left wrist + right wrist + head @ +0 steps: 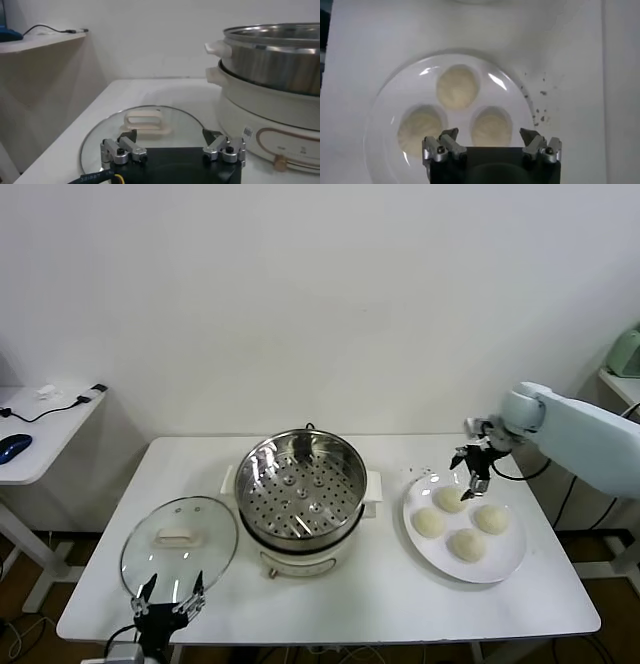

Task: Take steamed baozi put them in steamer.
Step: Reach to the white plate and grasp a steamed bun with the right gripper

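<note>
1. Right pincer (474, 474) hangs over the far edge of the white plate (510, 562), its fingers spread apart and holding nothing.
2. Left pincer (170, 601) waits at the near worktop (400, 604) edge above the glass lid (215, 534), also spread and unloaded.
3. Steamer (305, 484) stands in the worktop middle, its perforated tray bare.
4. Four steamed baozi (428, 522) lie on the plate, right of the steamer.
</note>
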Controlling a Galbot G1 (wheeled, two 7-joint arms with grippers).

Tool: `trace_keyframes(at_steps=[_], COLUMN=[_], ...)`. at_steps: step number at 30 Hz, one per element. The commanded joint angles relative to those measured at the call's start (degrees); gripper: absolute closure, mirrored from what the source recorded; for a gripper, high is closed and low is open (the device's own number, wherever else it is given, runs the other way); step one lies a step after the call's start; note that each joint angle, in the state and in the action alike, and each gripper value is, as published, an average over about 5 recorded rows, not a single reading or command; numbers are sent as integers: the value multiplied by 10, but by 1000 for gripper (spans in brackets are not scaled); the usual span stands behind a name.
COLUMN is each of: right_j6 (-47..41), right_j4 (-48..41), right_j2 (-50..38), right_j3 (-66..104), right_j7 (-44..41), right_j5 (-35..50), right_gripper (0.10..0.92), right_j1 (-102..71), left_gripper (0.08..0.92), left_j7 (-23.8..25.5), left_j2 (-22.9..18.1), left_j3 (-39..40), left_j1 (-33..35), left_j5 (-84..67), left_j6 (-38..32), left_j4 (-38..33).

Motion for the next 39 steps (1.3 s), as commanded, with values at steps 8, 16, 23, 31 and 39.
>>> trace_keyframes(at_steps=[8,16,23,31,39], right_j6=[-18,-16,-14,-9,3], right_j4=[-115,-140,-162,-182,-178], right_j2=[64,80,90,99,101], right_j3=[27,68,101,127,134], right_j7=[5,8,14,14,10], right_j5=[-44,-56,-79,-91,-93], right_gripper=[203,203,203,270,317], right_j1=[-55,-90,-115,-126,-129], left_gripper=[177,177,177,177,177], left_j7=[-1,-3,-3,-3,-3], left_j2=[-2,-3,-2,-1,-2], left_j3=[3,6,8,10,11], left_j1=[6,9,13,13,12], left_j5=[10,14,16,18,21], left_j6=[-2,-5,-4,-1,0], left_j4=[6,9,8,7,8])
